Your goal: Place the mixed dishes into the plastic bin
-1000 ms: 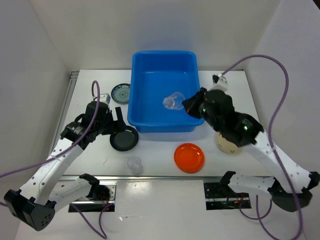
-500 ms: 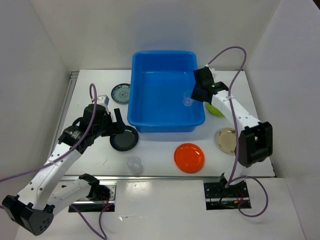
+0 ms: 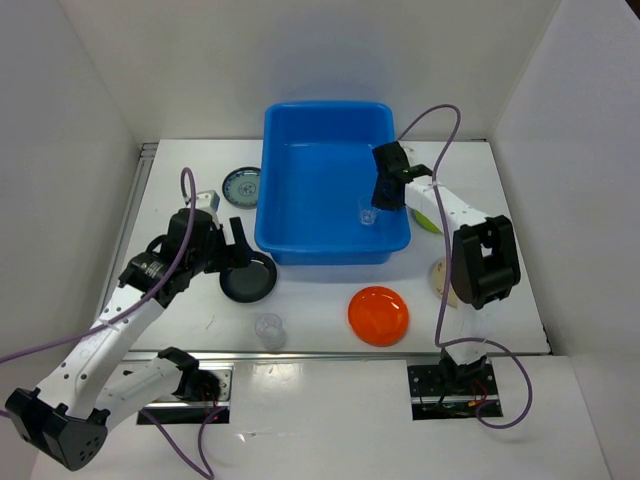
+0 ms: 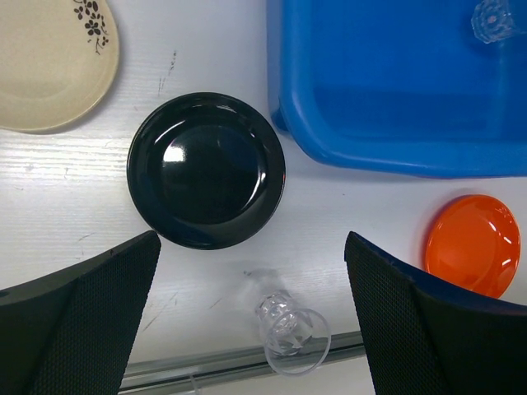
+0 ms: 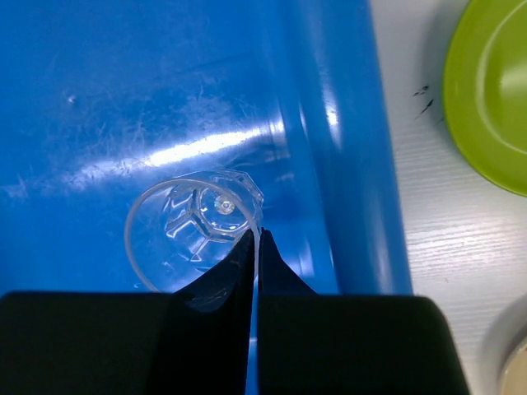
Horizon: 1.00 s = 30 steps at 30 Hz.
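And the right gripper [image 5: 255, 241] was down inside the blue plastic bin [image 3: 330, 247], jaws pinched to a mere sliver on the rim of a clear glass cup [image 5: 191, 230]. The cup sat mouth up, its faceted base showing through, a short way in from the bin's right wall. From above it was low in the bin towards the front right corner; whether it touched the floor, I couldn't tell.

Over on the other side, the left gripper [image 4: 252, 239] hovered above the table with its jaws spread wide and nothing between them. The black plate [image 4: 206, 169] lay directly beneath, just outside the bin's front left corner. A cream plate with brown floral marks [image 4: 49, 62] sat near the black one, on the side away from the bin.

Plenty was out on the table. The second glass cup [image 4: 290, 331] sat near the front edge, and the orange plate [image 3: 378, 315] lay in front of the bin to the right. The blue-patterned plate [image 3: 241, 185] was just beside the bin's left wall, and the lime green plate [image 5: 490, 90] just beyond its right wall. Another cream plate [image 3: 438, 280] was half hidden behind the right arm
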### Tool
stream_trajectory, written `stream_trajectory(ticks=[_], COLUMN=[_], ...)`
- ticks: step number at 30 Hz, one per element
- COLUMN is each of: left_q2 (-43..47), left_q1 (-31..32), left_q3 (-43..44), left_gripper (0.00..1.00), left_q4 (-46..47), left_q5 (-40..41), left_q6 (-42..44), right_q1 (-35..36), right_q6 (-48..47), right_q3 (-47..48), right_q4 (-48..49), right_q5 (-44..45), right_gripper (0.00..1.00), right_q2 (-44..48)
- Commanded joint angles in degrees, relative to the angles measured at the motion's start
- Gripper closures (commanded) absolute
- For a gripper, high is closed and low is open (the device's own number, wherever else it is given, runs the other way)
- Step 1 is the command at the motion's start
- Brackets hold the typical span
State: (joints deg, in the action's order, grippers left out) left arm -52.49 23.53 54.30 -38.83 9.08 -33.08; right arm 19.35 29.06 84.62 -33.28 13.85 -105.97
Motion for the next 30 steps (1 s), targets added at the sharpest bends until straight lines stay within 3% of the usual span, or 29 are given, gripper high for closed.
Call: stream_trajectory(ticks=[1, 7, 9, 10, 13, 20, 23, 26, 30], left_q2=[-0.5, -0.5, -0.5, -0.5, -0.5, -3.8, -5.2, -6.7, -6.7], left_q1=[-0.2, -0.2, -0.2, -0.2, -0.2, -0.2, -0.2, -0.2, -0.2], left_q3=[0.0, -0.5, -0.5, -0.5, -0.5, 1.2, 1.9, 4.4, 5.5], left_gripper=[0.00, 0.00, 0.00, 0.00, 0.00, 0.00, 0.09, 0.28, 0.43], left_q4=[1.8, 2.4, 2.4, 2.4, 2.4, 0.3, -1.2, -4.9, -11.9], left_q5=[-0.6, -0.1, -0.1, -0.1, -0.1, -1.3, -3.6, -7.0, -11.2], left_q6=[0.1, -0.4, -0.4, -0.4, -0.4, 0.8, 0.8, 0.8, -1.5], right_q1=[0.2, 0.2, 0.2, 0.2, 0.2, 0.2, 0.2, 0.2, 0.2], right_q6=[-0.8, -0.8, -0.8, -1.3, -1.3, -2.9, -2.9, -2.9, -2.9], right_q3=[2.0, 2.5, 2.5, 2.5, 3.8, 6.9, 6.9, 5.6, 3.5], right_q4=[3.7, 4.2, 4.2, 4.2, 3.6, 0.6, -0.6, -0.6, -1.9], right_q5=[-1.1, -2.2, -2.2, -2.9, -2.9, -1.8, -1.8, -1.3, -0.8], right_gripper=[0.99, 0.99, 0.84, 0.64, 0.55, 0.51, 0.51, 0.49, 0.47], right_q2=[-1.4, -4.4, -4.4, -4.4, -2.0, 11.2, 15.9, 21.9, 27.7])
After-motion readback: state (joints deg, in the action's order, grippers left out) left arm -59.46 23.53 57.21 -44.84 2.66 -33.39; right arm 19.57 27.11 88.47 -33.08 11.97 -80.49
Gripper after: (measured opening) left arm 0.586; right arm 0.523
